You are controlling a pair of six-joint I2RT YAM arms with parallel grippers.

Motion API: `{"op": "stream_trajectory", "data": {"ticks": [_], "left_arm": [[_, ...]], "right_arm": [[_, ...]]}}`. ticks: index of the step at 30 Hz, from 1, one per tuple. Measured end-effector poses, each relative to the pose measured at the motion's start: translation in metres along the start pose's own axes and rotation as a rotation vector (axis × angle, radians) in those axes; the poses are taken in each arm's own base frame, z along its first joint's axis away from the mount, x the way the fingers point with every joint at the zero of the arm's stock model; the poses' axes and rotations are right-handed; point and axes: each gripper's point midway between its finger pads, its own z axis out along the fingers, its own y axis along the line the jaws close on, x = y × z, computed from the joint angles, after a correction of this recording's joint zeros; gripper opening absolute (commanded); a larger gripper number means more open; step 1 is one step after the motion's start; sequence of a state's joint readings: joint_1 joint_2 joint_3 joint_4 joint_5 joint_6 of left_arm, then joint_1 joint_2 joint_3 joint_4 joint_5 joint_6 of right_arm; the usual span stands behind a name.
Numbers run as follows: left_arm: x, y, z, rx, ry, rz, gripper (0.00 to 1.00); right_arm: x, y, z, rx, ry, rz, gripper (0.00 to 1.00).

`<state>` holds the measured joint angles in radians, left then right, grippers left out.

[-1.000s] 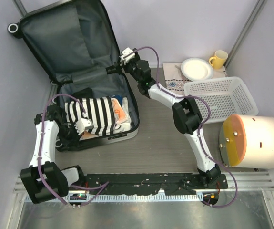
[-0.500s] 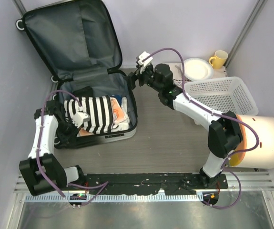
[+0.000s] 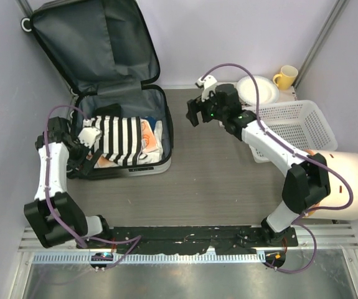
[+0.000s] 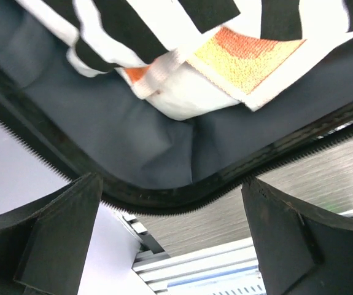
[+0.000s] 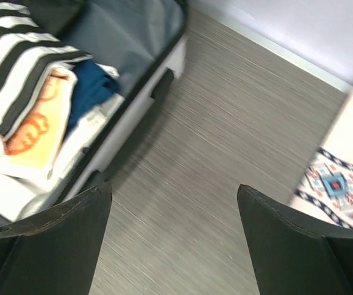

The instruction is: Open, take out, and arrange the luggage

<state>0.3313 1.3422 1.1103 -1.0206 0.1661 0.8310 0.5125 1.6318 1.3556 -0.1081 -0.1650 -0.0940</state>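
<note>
Grey-lined hard-shell luggage (image 3: 91, 50): far-left on table (image 3: 216, 180), lid open, striped top (image 3: 124, 140) and folded clothes (image 3: 150, 137) inside. Empty, fingers spread: left gripper (image 4: 173, 236) at its near-left rim; right gripper (image 5: 173, 239) clear of it. Step judged: arranging clothes. Next: work at striped top's edge, leave it inside.

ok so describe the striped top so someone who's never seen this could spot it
Find the open suitcase on the left of the table, lid raised at the back. The striped top lies on the packed clothes in its lower half. It alone has bold black and white bands; its neighbours are a white piece with orange print and a plain blue one.
</note>
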Motion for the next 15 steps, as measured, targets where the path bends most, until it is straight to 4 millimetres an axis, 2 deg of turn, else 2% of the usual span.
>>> {"op": "stream_trajectory", "data": {"ticks": [4,7,10,12,15], "left_arm": [[-0.021,0.005,-0.031,-0.092,-0.124,-0.022,1.00],[-0.053,0.019,-0.069,-0.167,-0.258,-0.052,1.00],[-0.083,0.023,-0.101,-0.182,-0.385,-0.085,1.00],[-0.097,0.018,-0.113,-0.152,-0.454,-0.109,1.00],[-0.108,0.007,-0.116,-0.086,-0.507,-0.197,1.00]], "right_arm": [[0.014,-0.044,-0.030,0.121,0.078,0.050,0.89],[0.024,-0.073,-0.055,0.214,0.135,0.075,0.90],[0.037,-0.101,-0.082,0.311,0.193,0.105,0.91],[0.048,-0.117,-0.098,0.365,0.227,0.128,0.92],[0.069,-0.134,-0.118,0.431,0.286,0.158,0.93]]}}
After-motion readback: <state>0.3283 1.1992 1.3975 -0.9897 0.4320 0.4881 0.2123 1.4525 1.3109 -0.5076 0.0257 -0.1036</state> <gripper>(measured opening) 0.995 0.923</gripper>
